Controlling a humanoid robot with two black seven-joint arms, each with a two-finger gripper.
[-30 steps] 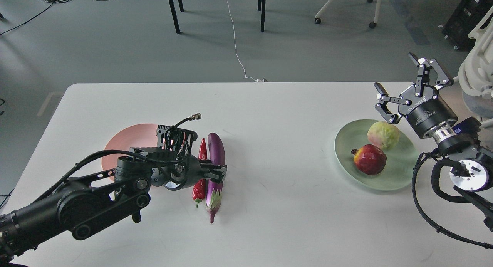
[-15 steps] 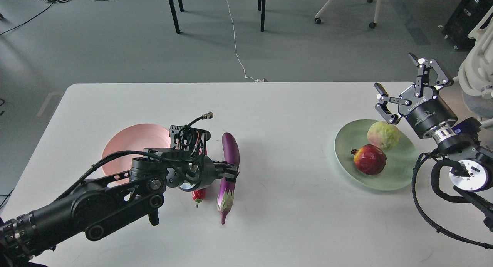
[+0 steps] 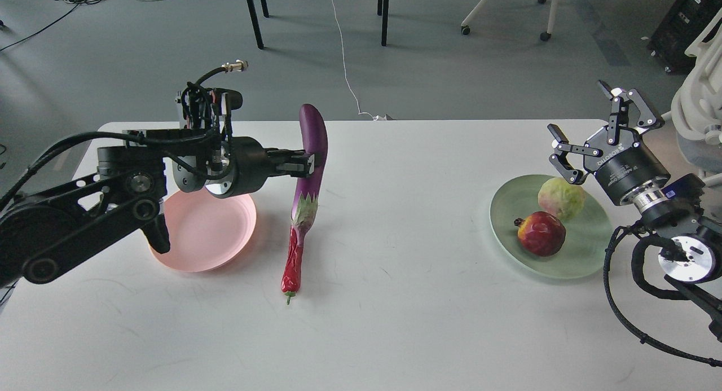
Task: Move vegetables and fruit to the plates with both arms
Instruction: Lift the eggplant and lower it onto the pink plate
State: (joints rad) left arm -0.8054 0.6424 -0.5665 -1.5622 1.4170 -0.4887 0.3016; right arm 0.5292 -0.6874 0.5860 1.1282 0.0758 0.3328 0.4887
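Observation:
My left gripper [image 3: 307,162] is shut on the purple eggplant [image 3: 312,154] and holds it above the table, stem cap hanging down. The red chili pepper [image 3: 293,264] lies on the table below it, partly hidden by the eggplant. The pale pink plate [image 3: 206,233] sits just left of them, empty, with my left arm over its far edge. The pale green plate [image 3: 586,253] at the right holds the dark red pomegranate [image 3: 542,233] and the pale yellow-green fruit [image 3: 561,197]. My right gripper [image 3: 584,120] is open and empty above the green plate's far edge.
The white table [image 3: 395,323] ends at its far edge just behind the eggplant. Beyond it the floor carries chair and table legs [image 3: 383,13] and a white cable [image 3: 345,58]. A white chair [image 3: 699,109] stands by the right arm.
My left gripper has lifted the eggplant off the table and carried it up and back. The chili pepper, partly hidden before by the arm, is now clear of it. The right arm has barely moved.

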